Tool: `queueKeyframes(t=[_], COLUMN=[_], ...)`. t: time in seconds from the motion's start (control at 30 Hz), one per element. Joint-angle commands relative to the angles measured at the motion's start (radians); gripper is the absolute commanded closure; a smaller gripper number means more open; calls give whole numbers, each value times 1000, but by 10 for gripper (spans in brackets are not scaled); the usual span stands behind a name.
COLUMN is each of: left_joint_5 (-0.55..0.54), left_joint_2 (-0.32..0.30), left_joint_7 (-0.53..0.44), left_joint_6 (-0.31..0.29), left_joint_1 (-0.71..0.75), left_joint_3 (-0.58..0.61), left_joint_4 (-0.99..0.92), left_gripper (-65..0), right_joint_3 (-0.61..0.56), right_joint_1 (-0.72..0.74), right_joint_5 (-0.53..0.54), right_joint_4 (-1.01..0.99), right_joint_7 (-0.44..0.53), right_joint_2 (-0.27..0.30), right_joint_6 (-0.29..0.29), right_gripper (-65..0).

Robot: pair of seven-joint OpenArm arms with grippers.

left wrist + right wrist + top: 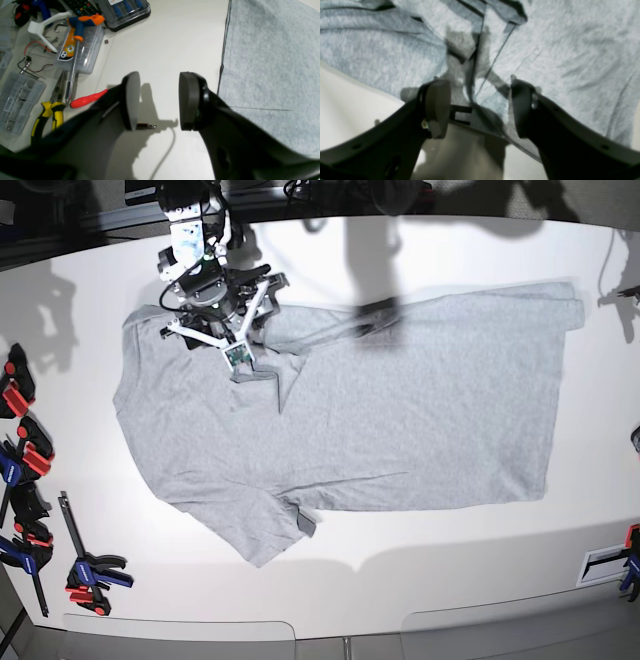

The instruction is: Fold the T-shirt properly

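1. The T-shirt [400, 400] lay spread plain side up across the table [420, 590], its long axis running across the base view from the collar end, which sat directly under the right pincer [222, 320], out to the hem end, well away from that pincer.
2. The right pincer [480, 107] hung just above the bunched sleeve-and-shoulder folds, jaws wide apart and holding nothing; a turned-over flap with a glimpse of black lettering [460, 115] sat between its pads. It was clearly the nearer arm, so the next grasp probably fell to it.
3. The left pincer [158, 100] stood partly open and empty over bare table, the shirt's straight edge lying just to its right side and not touching it.
4. Left of that pincer, well apart, sat 1 clear plastic box [82, 47] with an orange-handled tool [82, 25] lying on it, and 1 compartment organiser [17, 100] whose contents were too small to tell.
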Motion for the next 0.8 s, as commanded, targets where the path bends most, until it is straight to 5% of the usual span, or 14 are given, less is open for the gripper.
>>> queueKeyframes(t=[0.0, 0.13, 0.27, 0.77], left_joint_5=[-9, -10, -10, -9], left_joint_2=[-24, -24, -24, -24], left_joint_7=[-26, -24, -24, -23], left_joint_6=[1, 1, 1, 1], left_joint_1=[1, 0, 1, 1], left_joint_3=[-12, -12, -12, -12], left_joint_4=[13, 13, 13, 13], left_gripper=[-230, -230, -230, -230], right_joint_3=[-1, -1, -1, 0], right_joint_1=[8, 8, 9, 102], right_joint_5=[-5, -8, -35, -83], right_joint_4=[10, -9, -9, -8], right_joint_7=[19, 14, 16, 18], right_joint_2=[0, 0, 0, 0], right_joint_6=[-6, -6, -8, -45], right_gripper=[-360, -303, -13, 0])
